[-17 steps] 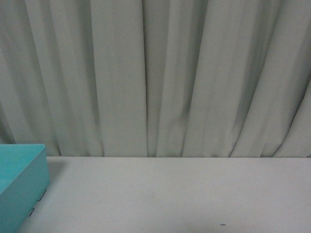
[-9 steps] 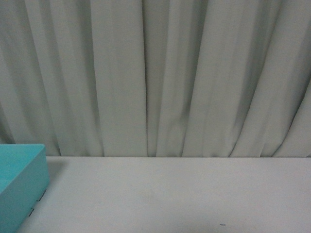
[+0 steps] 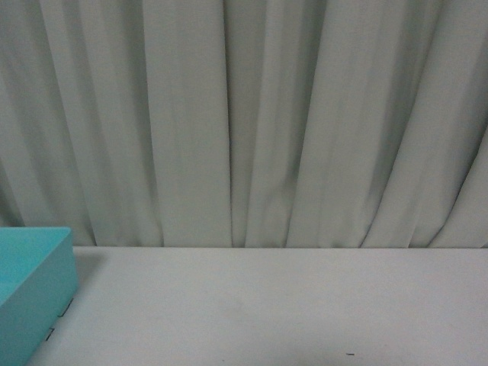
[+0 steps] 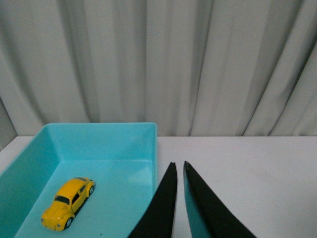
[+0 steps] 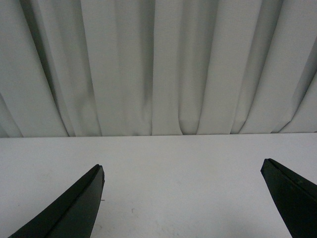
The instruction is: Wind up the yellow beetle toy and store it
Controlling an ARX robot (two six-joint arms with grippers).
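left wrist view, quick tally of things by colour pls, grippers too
yellow: 1, the yellow beetle toy, lying in the bin
teal: 1, the bin
black: 1, the left gripper, nearly shut and empty
white: 1, the table
total: 4

no readable text, labels, brands or numbers anywhere

Yellow beetle toy (image 4: 68, 203) glossy; teal bin (image 4: 126, 144) smooth plastic; curtain (image 3: 244, 122) matt cloth.
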